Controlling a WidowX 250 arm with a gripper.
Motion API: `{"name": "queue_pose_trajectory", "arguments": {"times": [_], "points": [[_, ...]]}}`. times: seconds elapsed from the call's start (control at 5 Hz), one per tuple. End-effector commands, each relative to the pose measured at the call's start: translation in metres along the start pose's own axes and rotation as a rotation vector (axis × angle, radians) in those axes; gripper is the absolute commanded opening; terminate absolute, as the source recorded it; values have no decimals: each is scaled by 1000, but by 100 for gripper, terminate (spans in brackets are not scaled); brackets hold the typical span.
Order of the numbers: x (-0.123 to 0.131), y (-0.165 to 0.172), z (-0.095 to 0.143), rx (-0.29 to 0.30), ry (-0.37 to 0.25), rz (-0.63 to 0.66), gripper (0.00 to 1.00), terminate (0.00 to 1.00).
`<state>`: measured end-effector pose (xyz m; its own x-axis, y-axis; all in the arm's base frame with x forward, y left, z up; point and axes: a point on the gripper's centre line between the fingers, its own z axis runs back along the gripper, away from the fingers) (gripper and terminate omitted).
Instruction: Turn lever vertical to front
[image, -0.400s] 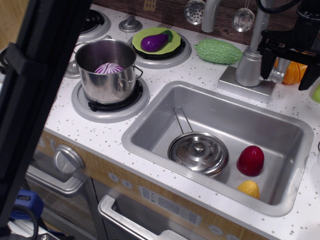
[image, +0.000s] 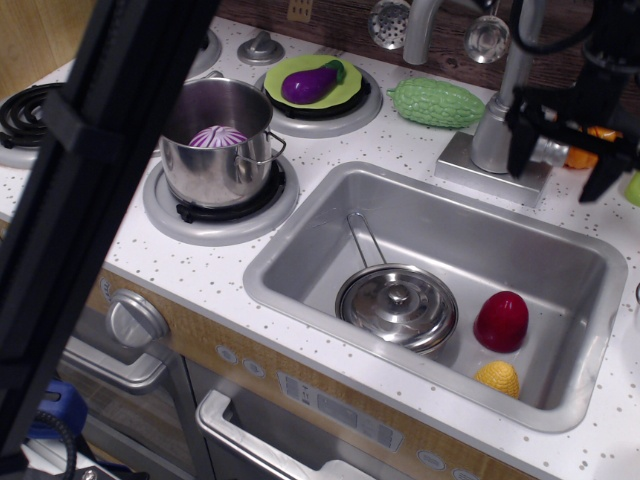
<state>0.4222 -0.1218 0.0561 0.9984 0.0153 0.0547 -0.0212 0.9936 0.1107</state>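
Note:
The grey faucet's cone-shaped body (image: 494, 138) stands on a square base behind the sink. The lever (image: 551, 152), a short silver rod with a rounded tip, juts from its right side and points up, leaning slightly right. My black gripper (image: 557, 178) hangs over the lever at the top right. Its jaws are open, with one finger (image: 518, 140) left of the lever's tip and the other finger (image: 601, 172) to its right. The lever lies in the gap between them. Whether a finger touches it cannot be told.
The sink (image: 300, 262) holds a steel pot lid (image: 398, 303), a red piece (image: 501, 320) and a yellow piece (image: 497, 378). A green gourd (image: 436, 102) lies left of the faucet. A pot (image: 218, 140) sits on the front burner and an eggplant (image: 309, 82) on a green plate. A dark arm part (image: 90, 200) blocks the left.
My gripper has moved a little down and to the left, so its fingers now sit lower around the lever. The dark arm part in front has shifted right.

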Motion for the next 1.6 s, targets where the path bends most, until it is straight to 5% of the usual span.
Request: {"name": "queue_pose_trajectory", "arguments": {"times": [0.0,0.2,0.6,1.4], "points": [[21,6,63,88,-153,-29,100,0],[25,-1,77,111,-246,-32,100,0],[38,2,76,61,-274,-47,100,0],[59,9,70,-26,-246,-57,100,0]]}}
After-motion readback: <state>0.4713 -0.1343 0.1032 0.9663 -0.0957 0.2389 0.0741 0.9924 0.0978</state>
